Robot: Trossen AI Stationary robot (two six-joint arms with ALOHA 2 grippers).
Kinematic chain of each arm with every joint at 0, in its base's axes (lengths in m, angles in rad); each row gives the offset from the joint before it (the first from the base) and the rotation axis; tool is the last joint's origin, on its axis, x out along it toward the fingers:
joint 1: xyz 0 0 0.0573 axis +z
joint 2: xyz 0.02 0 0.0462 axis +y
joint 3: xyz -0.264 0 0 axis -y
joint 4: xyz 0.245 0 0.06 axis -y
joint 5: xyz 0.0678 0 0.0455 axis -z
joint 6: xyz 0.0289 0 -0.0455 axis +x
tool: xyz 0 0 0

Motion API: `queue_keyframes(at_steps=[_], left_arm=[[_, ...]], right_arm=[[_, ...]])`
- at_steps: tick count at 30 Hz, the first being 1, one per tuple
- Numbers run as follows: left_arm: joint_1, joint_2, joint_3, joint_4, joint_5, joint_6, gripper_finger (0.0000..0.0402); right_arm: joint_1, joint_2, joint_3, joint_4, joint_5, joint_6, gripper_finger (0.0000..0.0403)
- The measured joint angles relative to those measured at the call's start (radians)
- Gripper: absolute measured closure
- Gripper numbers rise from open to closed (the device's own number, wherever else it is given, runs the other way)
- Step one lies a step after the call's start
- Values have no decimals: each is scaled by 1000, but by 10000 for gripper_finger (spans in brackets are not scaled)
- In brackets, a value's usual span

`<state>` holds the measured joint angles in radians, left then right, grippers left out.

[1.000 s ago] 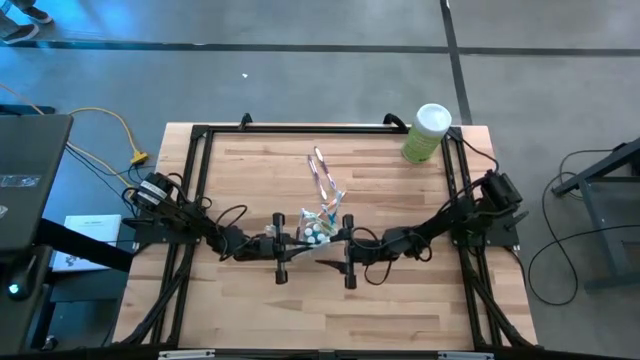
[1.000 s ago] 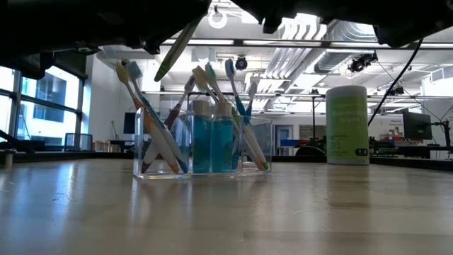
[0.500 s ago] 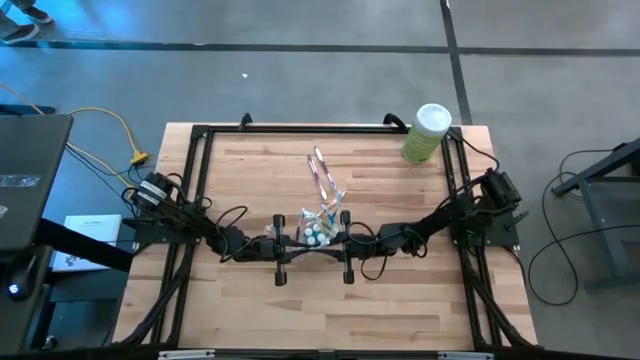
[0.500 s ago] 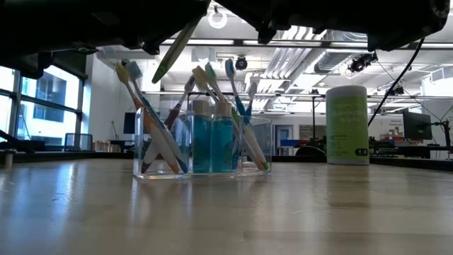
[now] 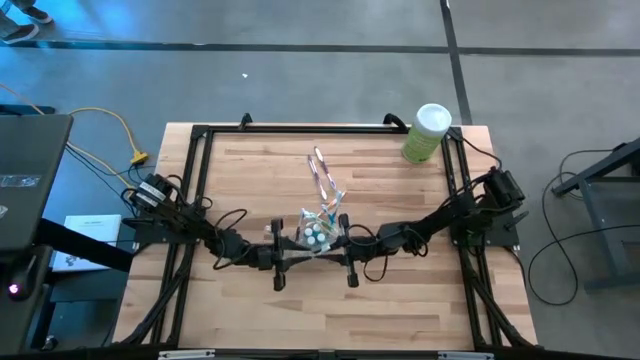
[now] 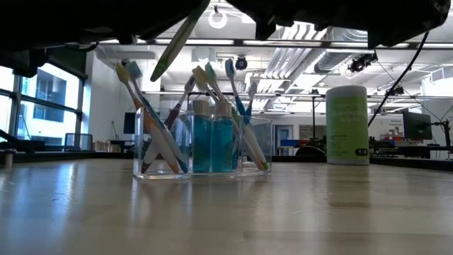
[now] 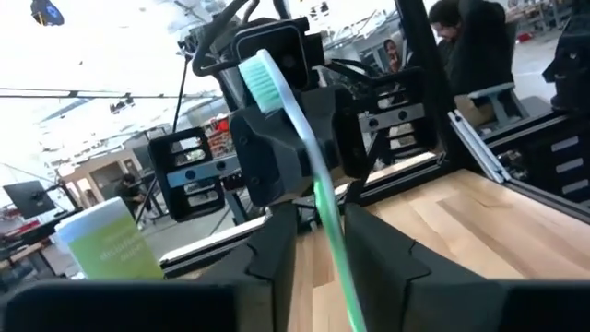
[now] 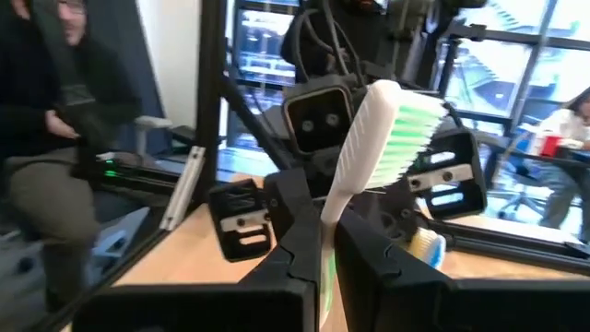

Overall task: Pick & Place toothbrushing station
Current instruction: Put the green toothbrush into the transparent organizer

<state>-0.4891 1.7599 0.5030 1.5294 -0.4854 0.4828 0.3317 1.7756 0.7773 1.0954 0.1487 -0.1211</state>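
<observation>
Above the surface (image 5: 250, 180) centre, left gripper (image 7: 318, 235) and right gripper (image 8: 324, 249) facing each other over the clear cup (image 6: 202, 145) of toothbrushes (image 6: 145, 117) and small blue bottles, green toothbrush (image 7: 309, 157) between both, right fingers clamped on it, left fingers narrowly parted around it, green canister (image 5: 427, 133) at far right corner

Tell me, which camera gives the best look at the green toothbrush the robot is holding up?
The right wrist view: the green toothbrush fills the picture, white head and green bristles sharp, its handle pinched in the right hand. The left wrist view shows it slimmer, between both hands. The low view catches only a slanted piece; from the high view it cannot be made out.
</observation>
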Motion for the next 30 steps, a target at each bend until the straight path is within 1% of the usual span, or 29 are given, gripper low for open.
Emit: queue_keyframes(at_steps=[5, 9, 12, 15, 16, 18, 19, 21, 24, 26, 27, 29, 30], left_arm=[[-22, 0, 0, 24, -4, 0, 277], [-43, 0, 0, 28, -6, -1, 251], [-54, 0, 0, 29, -4, -1, 236], [-65, 0, 0, 29, -5, -16, 230], [-74, 0, 0, 29, -15, -62, 230], [-97, 0, 0, 32, -59, -152, 230], [-104, 0, 0, 33, -91, -161, 231], [-115, 0, 0, 33, -157, -147, 233], [-134, 0, 0, 35, -249, -128, 235], [-150, 0, 0, 35, -303, -114, 236], [-158, 0, 0, 35, -336, -107, 236], [-169, -2, 0, 35, -420, -95, 236], [-174, -6, 0, 35, -478, -95, 236]], right_arm=[[12, -77, 0, -107, -86, -7, 394], [40, -151, 0, -228, -75, -14, 395], [68, -208, 0, -333, -16, -14, 395], [100, -275, 0, -464, 97, -14, 395], [114, -307, 0, -530, 138, -14, 395], [137, -369, 0, -633, 217, -2, 394], [148, -401, 0, -693, 259, 16, 394], [165, -460, 0, -785, 341, 51, 395], [161, -507, 0, -820, 446, 75, 395], [145, -511, 0, -830, 478, 79, 395], [130, -508, 0, -834, 478, 90, 394], [93, -501, 0, -845, 457, 125, 395], [68, -491, 0, -846, 439, 148, 395]])
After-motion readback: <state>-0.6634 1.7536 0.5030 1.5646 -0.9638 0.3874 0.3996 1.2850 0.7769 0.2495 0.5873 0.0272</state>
